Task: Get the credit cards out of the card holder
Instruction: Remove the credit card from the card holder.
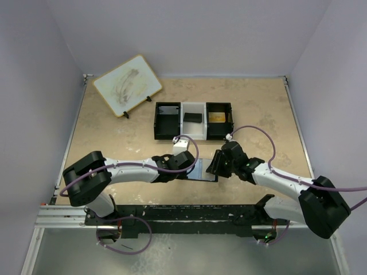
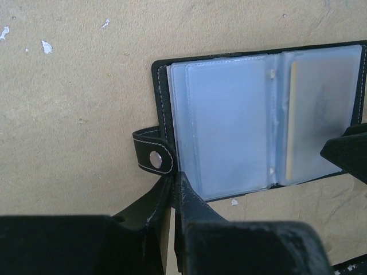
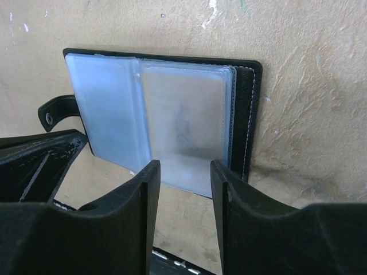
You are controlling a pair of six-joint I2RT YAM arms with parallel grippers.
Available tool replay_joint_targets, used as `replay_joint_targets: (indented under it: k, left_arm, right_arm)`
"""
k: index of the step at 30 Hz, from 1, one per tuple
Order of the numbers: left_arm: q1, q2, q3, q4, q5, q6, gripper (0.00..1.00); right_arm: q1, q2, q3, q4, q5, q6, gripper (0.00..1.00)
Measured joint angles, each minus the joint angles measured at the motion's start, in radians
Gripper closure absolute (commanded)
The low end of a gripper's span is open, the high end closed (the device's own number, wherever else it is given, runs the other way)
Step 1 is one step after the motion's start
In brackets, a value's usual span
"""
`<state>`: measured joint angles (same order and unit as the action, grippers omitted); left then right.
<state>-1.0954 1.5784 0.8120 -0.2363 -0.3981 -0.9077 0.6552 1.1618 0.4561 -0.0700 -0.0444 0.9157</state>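
Up close, by the arm bases, the card holder (image 1: 202,171) lies open and flat on the tan table (image 1: 114,137), with its frosted pale blue sleeves (image 2: 221,126) facing up. The left gripper (image 2: 172,184) sits at the card holder's near left corner, just under the snap strap (image 2: 150,157) that sticks out from that side. Its fingers (image 2: 198,215) are drawn fully together, and the tips touch the corner. Whether they actually pinch the cover cannot be told.

The right gripper (image 3: 184,171) is at the card holder's near right edge. It is released, its two fingers (image 3: 225,192) spread well apart, and the lower edge of the right-hand sleeve lies in the gap. A credit card (image 3: 183,123) is tucked in that sleeve, pale with a dark smudge-like mark showing through the plastic. The left-hand sleeve looks plain and frosted, and its contents cannot be made out.

Beyond the card holder is a black-and-white tray (image 1: 167,105) with three compartments, a dark item in the middle one and a yellowish item in the right one. Farthest off, beyond and to the left of the card holder, a white board (image 1: 127,85) with grey smudges leans on a small stand.
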Motion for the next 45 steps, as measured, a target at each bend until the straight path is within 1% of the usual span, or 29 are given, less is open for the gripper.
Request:
replay_joint_targets:
  k: [7, 13, 19, 22, 25, 28, 34, 40, 45]
  left_arm:
    - [0.0, 0.002, 0.0, -0.008, 0.0, 0.0, 0.97]
    - [0.0, 0.013, 0.0, -0.009, 0.0, 0.0, 0.97]
    - [0.0, 0.015, 0.002, -0.01, 0.0, 0.0, 0.98]
    - [0.0, 0.018, 0.004, -0.011, 0.0, 0.001, 0.98]
    - [0.0, 0.021, 0.005, -0.012, 0.0, 0.001, 0.98]
    - [0.0, 0.024, 0.007, -0.013, 0.0, 0.001, 0.99]
    - [0.0, 0.026, 0.009, -0.013, 0.0, 0.001, 0.99]
    - [0.0, 0.026, 0.009, -0.013, 0.0, 0.001, 0.99]
    - [0.0, 0.026, 0.009, -0.013, 0.0, 0.001, 0.99]
  right_arm:
    - [0.001, 0.008, 0.003, 0.004, 0.035, 0.001, 0.54]
    - [0.001, 0.005, 0.005, -0.026, 0.077, 0.0, 0.54]
    - [0.001, 0.004, 0.003, -0.024, 0.066, 0.0, 0.58]
    - [0.001, 0.012, 0.002, -0.015, 0.061, -0.002, 0.59]
    - [0.001, 0.011, 0.002, -0.014, 0.063, -0.003, 0.58]
    - [0.001, 0.002, 0.005, -0.027, 0.079, -0.005, 0.55]
    - [0.001, -0.035, 0.036, -0.084, 0.114, -0.011, 0.56]
    - [0.001, -0.037, 0.039, -0.077, 0.103, -0.013, 0.56]
    - [0.001, 0.003, 0.031, -0.027, 0.08, -0.016, 0.58]
